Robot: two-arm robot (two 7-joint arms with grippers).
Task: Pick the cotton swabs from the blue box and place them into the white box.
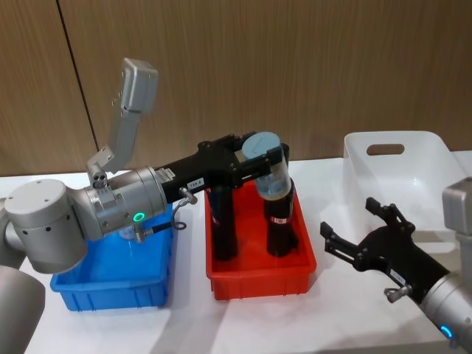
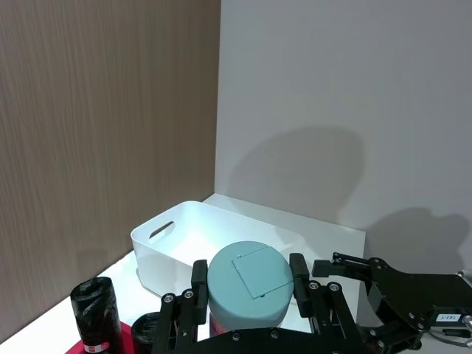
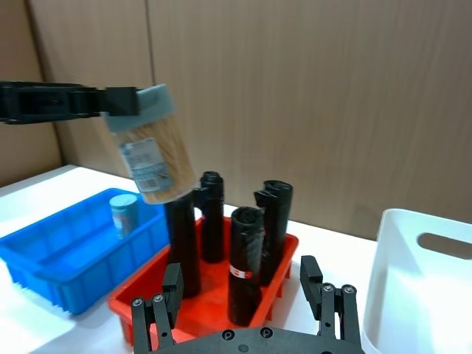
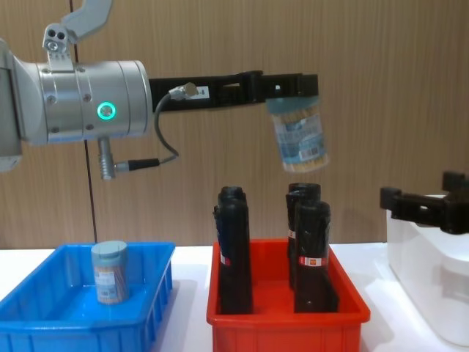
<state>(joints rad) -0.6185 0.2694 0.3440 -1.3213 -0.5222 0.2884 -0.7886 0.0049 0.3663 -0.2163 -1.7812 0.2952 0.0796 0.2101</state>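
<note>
Grey-lidded cotton swabs jar [image 4: 299, 139] pinched in left jaws above red bin [image 4: 286, 330]; right jaws spread.

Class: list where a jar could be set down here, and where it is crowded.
Free: the white box, floor bare; the blue box around its single cotton swabs jar; the table before the red bin. Crowded: the red bin, full of black rolls, the left gripper holding a jar above it; the right gripper hovers open beside the white box.
</note>
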